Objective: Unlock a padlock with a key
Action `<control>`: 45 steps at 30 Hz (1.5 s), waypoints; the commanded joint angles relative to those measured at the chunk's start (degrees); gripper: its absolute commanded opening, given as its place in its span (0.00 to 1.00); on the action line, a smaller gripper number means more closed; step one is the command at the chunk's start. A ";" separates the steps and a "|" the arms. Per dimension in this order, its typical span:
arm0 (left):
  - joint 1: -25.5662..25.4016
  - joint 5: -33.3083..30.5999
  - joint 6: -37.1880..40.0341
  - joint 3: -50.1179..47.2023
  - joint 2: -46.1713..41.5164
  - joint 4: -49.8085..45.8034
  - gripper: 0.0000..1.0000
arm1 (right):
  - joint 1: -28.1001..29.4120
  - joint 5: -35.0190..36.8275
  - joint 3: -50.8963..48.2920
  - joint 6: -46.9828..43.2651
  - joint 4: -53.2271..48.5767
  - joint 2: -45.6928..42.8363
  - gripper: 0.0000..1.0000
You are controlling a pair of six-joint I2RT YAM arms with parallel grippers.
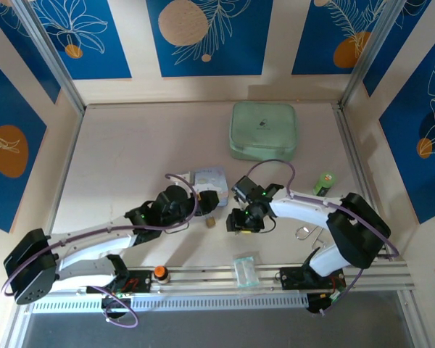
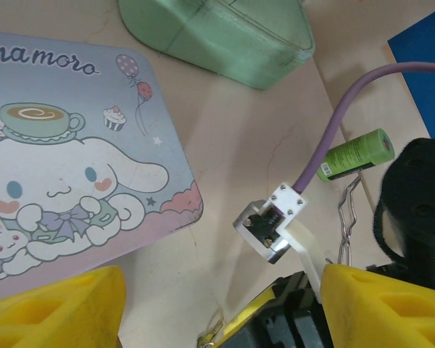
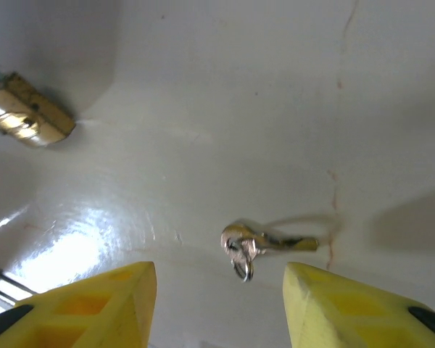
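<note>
Key (image 3: 268, 243) in right-wrist view (padlock (image 3: 29, 119) well apart)

Pale table (image 1: 130, 159), plenty lying on it. A mint case (image 1: 263, 130) sits flat toward the back. The cartoon box (image 1: 209, 177) is mid-table, with the padlock (image 1: 211, 222) lying just in front of it. The key (image 3: 264, 243) lies flat near the padlock, apart from it. Out right there's a green cylinder (image 1: 324, 183), and nearer the front edge a wire loop (image 1: 304, 233).
</note>
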 commanded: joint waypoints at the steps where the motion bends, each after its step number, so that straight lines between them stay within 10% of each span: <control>1: -0.44 -1.79 -1.04 -1.08 -1.45 -0.37 0.71 | 1.19 1.30 1.06 1.85 0.20 2.86 0.49; 20: -0.49 -2.76 -1.65 -1.63 -2.46 -0.94 0.72 | 5.13 18.15 3.09 -0.46 -8.63 -1.23 0.41; 29: -0.58 -2.76 -2.09 -1.68 -2.35 -0.58 0.72 | 3.72 12.71 4.67 6.63 -4.46 0.29 0.63; 45: -0.76 -4.02 -2.80 -2.82 -2.99 -0.79 0.73 | 8.78 25.18 7.80 9.52 -9.79 9.76 0.61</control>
